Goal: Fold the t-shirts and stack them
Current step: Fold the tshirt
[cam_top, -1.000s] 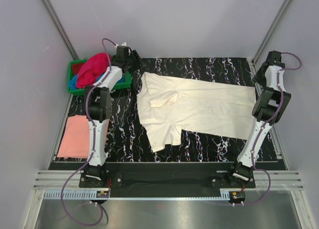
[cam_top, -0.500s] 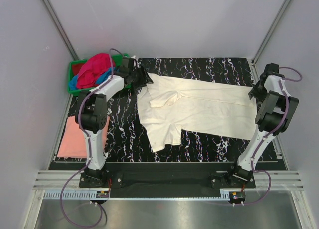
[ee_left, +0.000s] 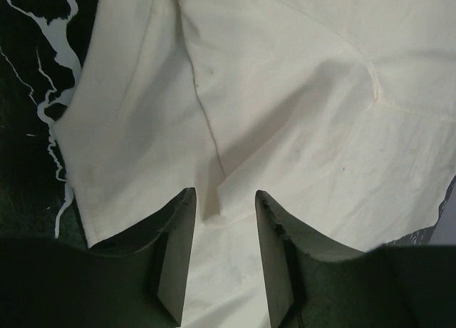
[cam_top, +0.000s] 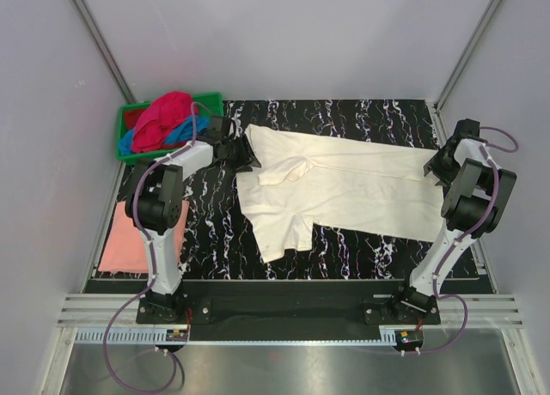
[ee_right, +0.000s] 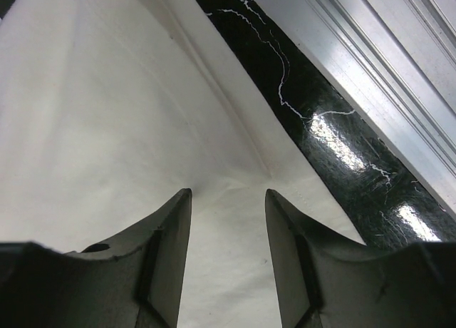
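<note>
**Left wrist and right wrist: two ends of one limp shirt**

Left wrist, closest in: my left pincer (ee_left: 222, 200) is standing partly parted. Its fingers are straddling a small raised ridge of the cream t-shirt (ee_left: 285, 114), and nothing is clamped yet. At my right wrist, my right pincer (ee_right: 228, 196) is likewise standing parted, its tips down at the shirt's hemmed edge. Creases are fanning out from between the tips. The black marbled surface (ee_right: 313, 121) and a metal rail (ee_right: 385, 57) are showing just beyond.

From above, the salmon-pink t-shirt (cam_top: 120, 236) is lying folded flat at the near left, beside my left arm. The cream shirt is lying sideways across the middle. One sleeve is turned over its chest and the other is pointing toward the near edge. My pincers are sitting at its far-left shoulder end and its right hem end. Farthest off, in the far-left corner, the green crate (cam_top: 210, 99) is holding the magenta-red t-shirt (cam_top: 163, 116) heaped over the blue t-shirt (cam_top: 137, 142).

I am judging this cloth to be light, thin and floppy, so it will sag wherever I am not supporting it. The seam and the hem are thicker, so those are the places to pinch, catching both layers. Both ends should rise together so the fold line is running straight.
</note>
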